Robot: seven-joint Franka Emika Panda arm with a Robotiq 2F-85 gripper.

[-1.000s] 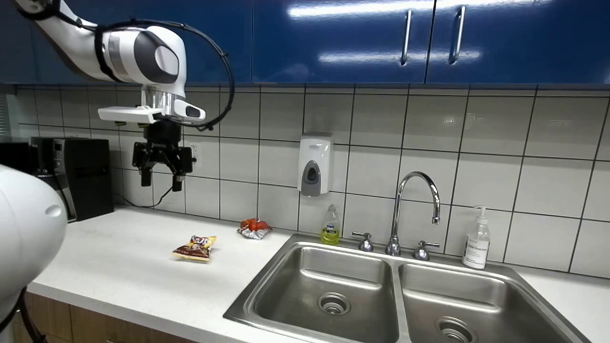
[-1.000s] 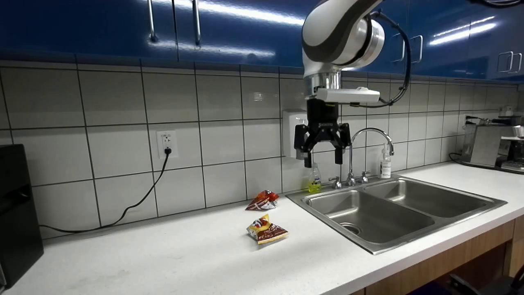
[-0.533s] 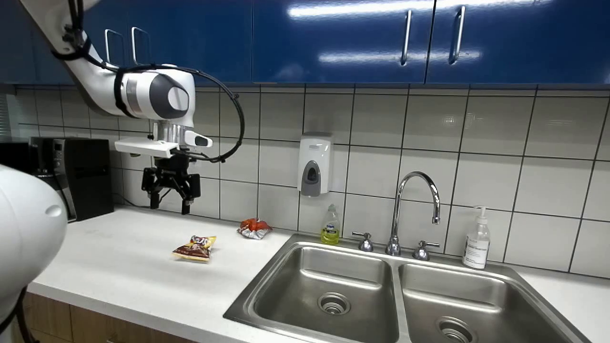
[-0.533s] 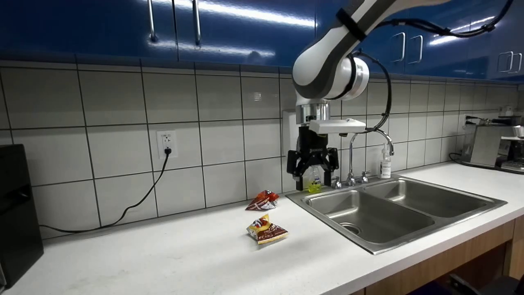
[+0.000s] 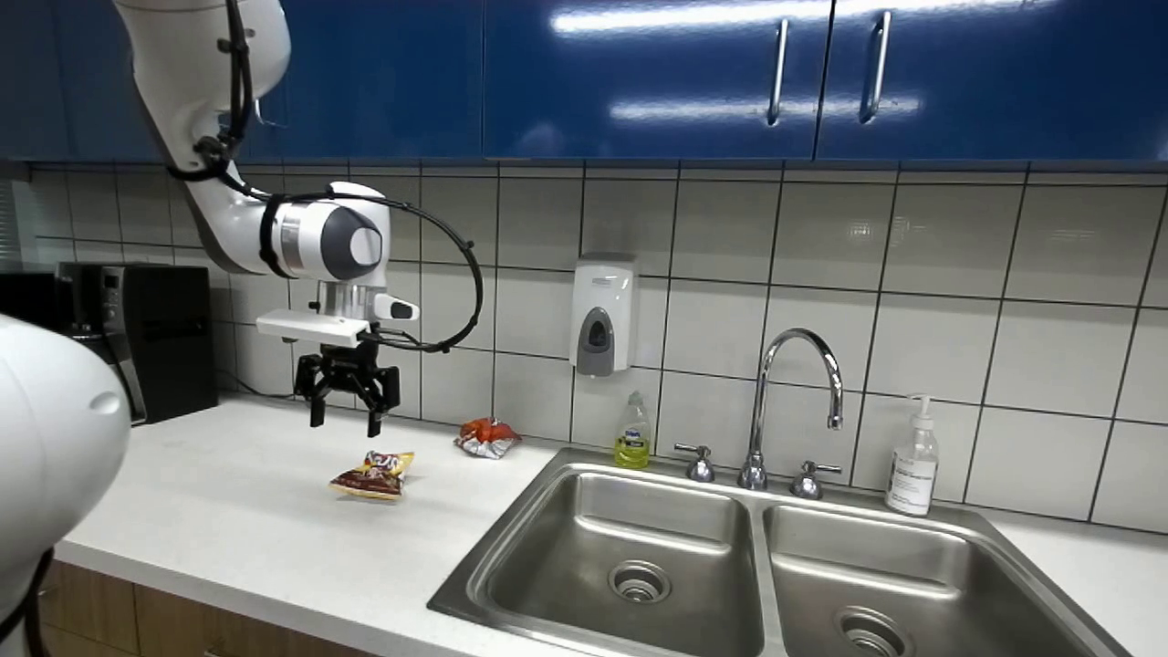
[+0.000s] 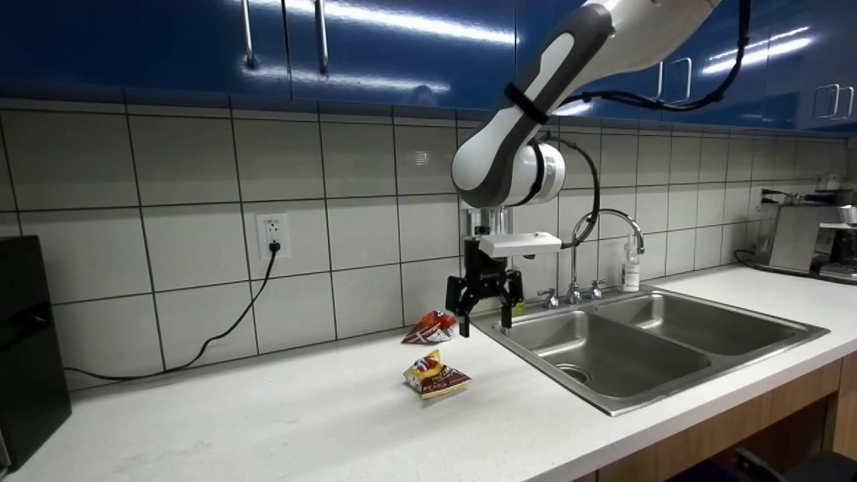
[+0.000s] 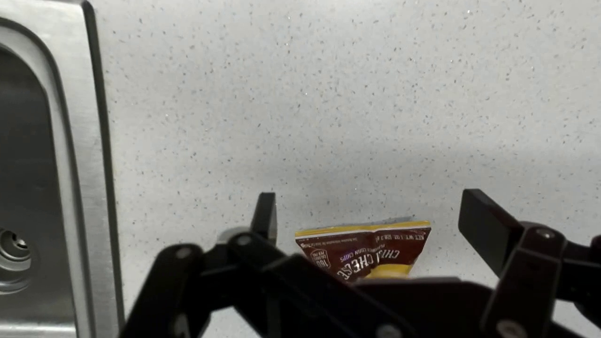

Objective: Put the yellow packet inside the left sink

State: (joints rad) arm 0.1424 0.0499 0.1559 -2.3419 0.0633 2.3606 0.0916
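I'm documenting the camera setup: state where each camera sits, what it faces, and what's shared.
In an exterior view: near the left sink, facing the tiled wall; Panda arm and fingers show.
In an exterior view: farther along the countertop, angled toward the left sink; Panda arm and fingers show.
Wrist view: on the wrist, facing down at the corn chips packet; fingers show.
Both exterior views share the left sink, red packet and corn chips packet.

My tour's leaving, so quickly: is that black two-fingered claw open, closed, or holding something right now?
The black two-fingered gripper: open, holding nothing; the crinkled yellow-and-brown snack packet lies untouched on the white countertop.
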